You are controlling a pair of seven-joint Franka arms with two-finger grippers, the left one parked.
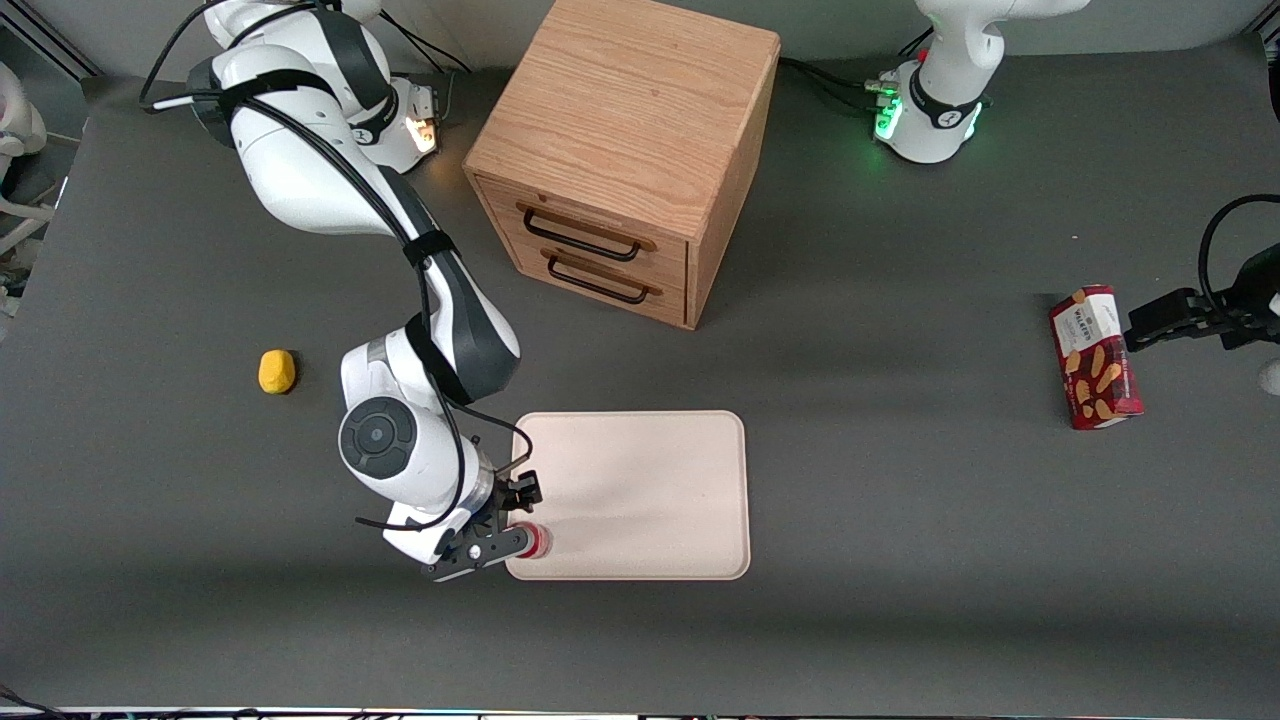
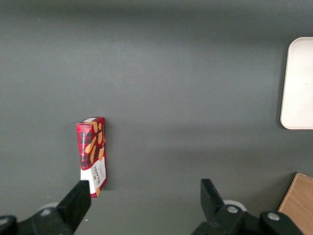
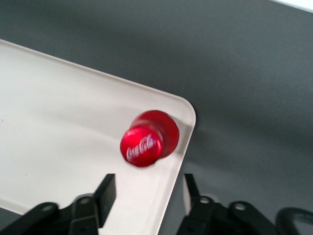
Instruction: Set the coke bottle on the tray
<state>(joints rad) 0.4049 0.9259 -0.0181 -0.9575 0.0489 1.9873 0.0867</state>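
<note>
The black two-finger gripper [image 1: 515, 520] is held above the tray corner nearest the front camera at the working arm's end, its fingers [image 3: 105, 193] spread apart with nothing between them. A large oak cabinet with two black-handled drawers [image 1: 625, 160] is set farther from the front camera. The flat pale pinkish-beige tray with rounded corners [image 1: 640, 490] lies nearer. A red biscuit box [image 1: 1095, 357] is seen toward the parked arm's end of the table. A small yellow rounded object [image 1: 277, 371] lies toward the working arm's end. The small red coke bottle with a red cap [image 3: 146, 139] is stood upright on the tray, just inside that corner.
</note>
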